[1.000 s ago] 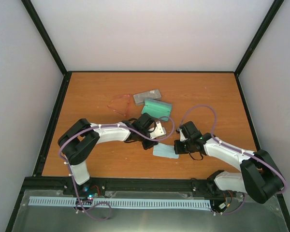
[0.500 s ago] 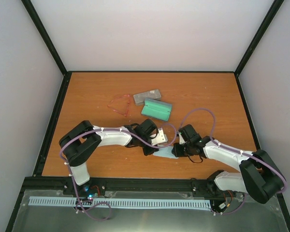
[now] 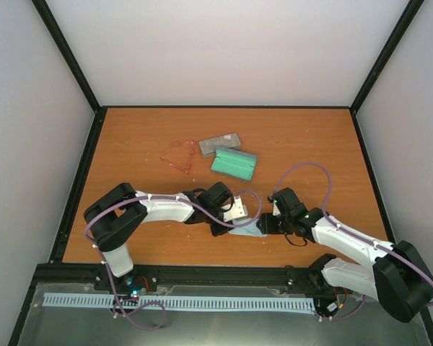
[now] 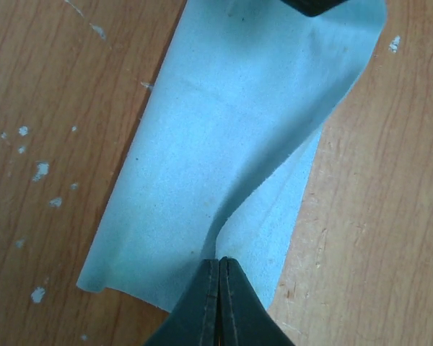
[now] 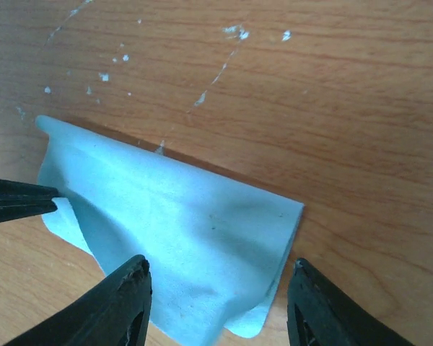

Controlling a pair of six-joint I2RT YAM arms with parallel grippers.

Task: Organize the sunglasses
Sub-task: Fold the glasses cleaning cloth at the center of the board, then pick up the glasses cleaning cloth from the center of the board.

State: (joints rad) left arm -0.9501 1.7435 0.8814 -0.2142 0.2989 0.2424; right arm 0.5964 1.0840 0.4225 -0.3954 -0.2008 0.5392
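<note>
The sunglasses (image 3: 179, 156), a thin red-pink frame, lie on the table at the back left, away from both grippers. A pale blue cloth (image 3: 248, 231) lies folded over near the front middle. My left gripper (image 3: 238, 222) is shut on one edge of the cloth (image 4: 224, 144), which curls up to its fingertips (image 4: 220, 265). My right gripper (image 5: 216, 288) hangs open over the opposite end of the cloth (image 5: 180, 238), a finger on either side, not touching it. In the top view the right gripper (image 3: 267, 225) sits just right of the cloth.
A grey case (image 3: 220, 143) and a teal-green case (image 3: 234, 163) lie side by side behind the arms, right of the sunglasses. Black rails edge the wooden table (image 3: 310, 137). Purple cables loop over both arms.
My right gripper has opened and let go of the cloth. The left gripper has moved nearer with the cloth's edge, folding it over.
</note>
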